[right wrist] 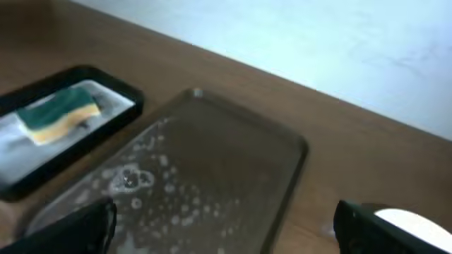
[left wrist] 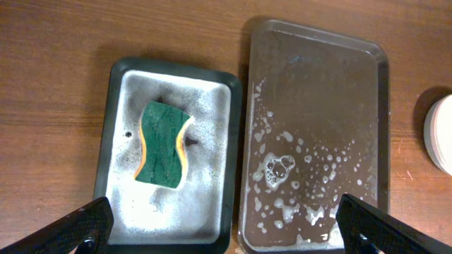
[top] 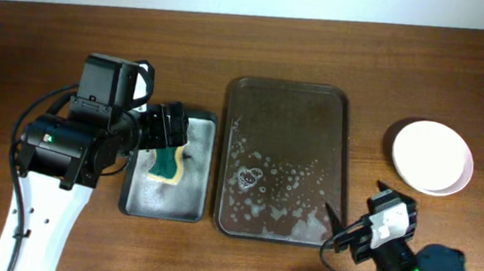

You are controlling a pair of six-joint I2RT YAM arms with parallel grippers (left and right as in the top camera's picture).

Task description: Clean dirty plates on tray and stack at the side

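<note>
The dark brown tray (top: 289,104) lies mid-table. It holds no plates, only soap foam and water. It also shows in the left wrist view (left wrist: 318,85) and in the right wrist view (right wrist: 226,155). The white plates (top: 432,156) sit stacked on the table to the tray's right, and the top one is plain white. Their edge shows in the left wrist view (left wrist: 442,134) and in the right wrist view (right wrist: 413,222). My left gripper (top: 170,129) (left wrist: 226,229) is open and empty above the grey sponge tray. My right gripper (top: 355,207) (right wrist: 222,226) is open and empty above the tray's near right corner.
A grey sponge tray (top: 194,193) (left wrist: 113,141) stands left of the brown tray, wet with foam. A green and yellow sponge (top: 166,164) (left wrist: 164,144) (right wrist: 60,113) lies in it. Bare wooden table surrounds them.
</note>
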